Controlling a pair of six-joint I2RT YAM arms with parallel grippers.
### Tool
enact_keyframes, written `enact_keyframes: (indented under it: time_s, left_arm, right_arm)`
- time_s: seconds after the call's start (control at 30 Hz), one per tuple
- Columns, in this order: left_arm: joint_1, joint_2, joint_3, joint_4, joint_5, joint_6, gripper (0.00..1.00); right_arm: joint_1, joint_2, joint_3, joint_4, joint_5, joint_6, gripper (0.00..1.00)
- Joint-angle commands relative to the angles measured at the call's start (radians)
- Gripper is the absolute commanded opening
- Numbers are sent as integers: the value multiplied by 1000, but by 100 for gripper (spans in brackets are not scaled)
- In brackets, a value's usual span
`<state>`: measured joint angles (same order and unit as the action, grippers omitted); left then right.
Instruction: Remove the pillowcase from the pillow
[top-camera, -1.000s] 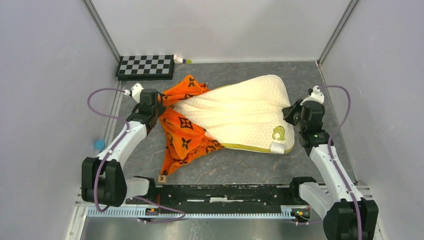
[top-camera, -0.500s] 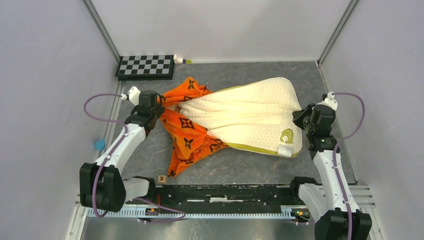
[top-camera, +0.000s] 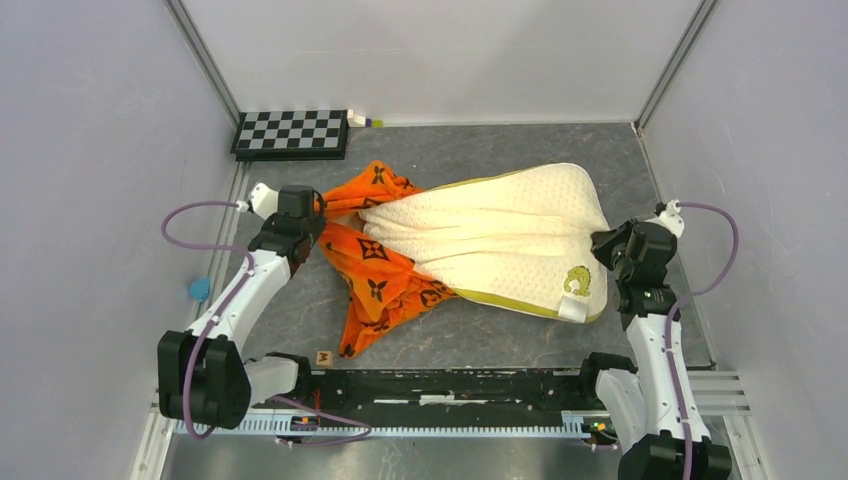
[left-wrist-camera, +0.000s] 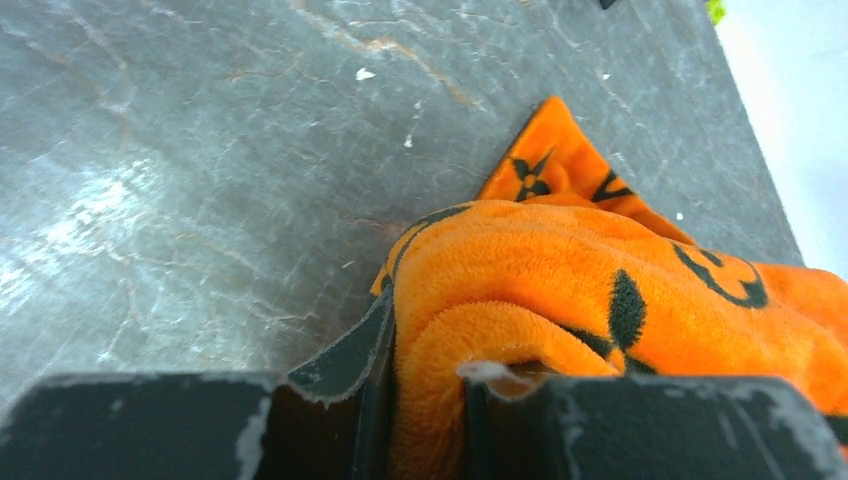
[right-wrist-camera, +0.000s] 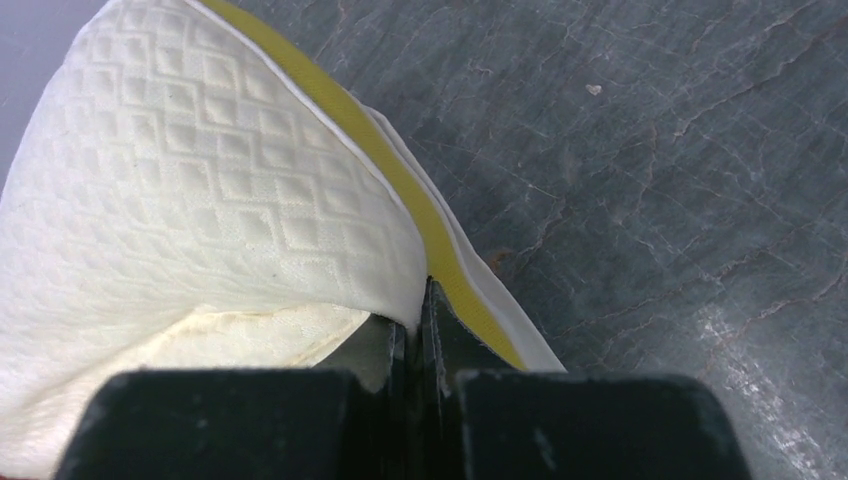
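Observation:
The cream pillow (top-camera: 505, 235) lies across the middle of the table, its left end still inside the bunched orange pillowcase (top-camera: 372, 262). My left gripper (top-camera: 316, 207) is shut on a fold of the pillowcase (left-wrist-camera: 560, 300) at its far left. My right gripper (top-camera: 604, 245) is shut on the pillow's right edge, pinching the cream fabric (right-wrist-camera: 250, 220) beside the yellow-green band (right-wrist-camera: 400, 190). A white tag (top-camera: 571, 309) sits at the pillow's near right corner.
A checkerboard (top-camera: 291, 133) lies at the back left beside a small white object (top-camera: 360, 120). A small brown cube (top-camera: 323, 357) sits near the front rail. A blue item (top-camera: 199, 289) lies by the left wall. Walls close in on both sides.
My right gripper has pulled the pillow to the right and nearer. My left gripper has held the pillowcase, barely moving. More pillow shows outside the case.

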<state>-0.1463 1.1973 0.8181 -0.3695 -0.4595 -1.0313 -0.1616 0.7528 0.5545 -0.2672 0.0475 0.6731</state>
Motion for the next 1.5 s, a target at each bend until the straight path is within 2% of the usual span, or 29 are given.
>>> enact_keyframes:
  time_s: [0.0, 0.03, 0.07, 0.13, 0.17, 0.2, 0.27, 0.33, 0.4, 0.5, 0.6, 0.67, 0.73, 0.87, 1.07, 1.23, 1.47]
  left_arm:
    - [95, -27, -38, 261, -189, 197, 7]
    - [95, -11, -51, 380, -57, 287, 10]
    - [92, 14, -47, 443, 68, 320, 16]
    - [88, 61, -5, 445, 232, 301, 40]
    - [80, 77, 12, 447, 285, 290, 55]
    - [63, 82, 23, 448, 302, 279, 67]
    - [22, 79, 39, 445, 306, 288, 82]
    - [-20, 62, 78, 366, 310, 327, 92]
    - [-71, 41, 131, 262, 296, 357, 100]
    - [-159, 25, 248, 61, 281, 402, 100]
    - [-289, 15, 358, -133, 187, 439, 100]
    - [-370, -5, 390, -237, 108, 431, 100]
    - [-417, -43, 384, -282, 100, 417, 100]
    - [-481, -133, 307, -305, 141, 355, 100]
    - [-642, -202, 175, -242, 186, 187, 97]
    - [-782, -186, 159, -193, 111, 100, 98]
    - [-791, -148, 131, -215, 12, -52, 100]
  right_arm:
    - [-112, 13, 2, 217, 271, -98, 2]
    - [-113, 26, 2, 247, 161, -129, 8]
    - [-112, 46, 2, 293, 55, -151, 21]
    - [-112, 90, 15, 345, -168, -175, 57]
    - [-112, 114, 27, 357, -242, -188, 69]
    - [-111, 130, 42, 359, -308, -202, 73]
    - [-105, 149, 67, 368, -391, -232, 78]
    - [-73, 144, 101, 331, -396, -281, 82]
    - [6, 138, 142, 273, -326, -337, 87]
    - [187, 147, 180, 191, -217, -372, 90]
    - [335, 172, 182, 148, -167, -365, 92]
    - [427, 192, 181, 112, -135, -394, 93]
    - [534, 218, 189, 55, -59, -437, 93]
    - [682, 234, 159, 27, 84, -518, 93]
    - [807, 229, 65, 131, -3, -608, 94]
    - [862, 324, 69, 105, 45, -648, 95]
    - [875, 409, 7, 144, -6, -659, 94]
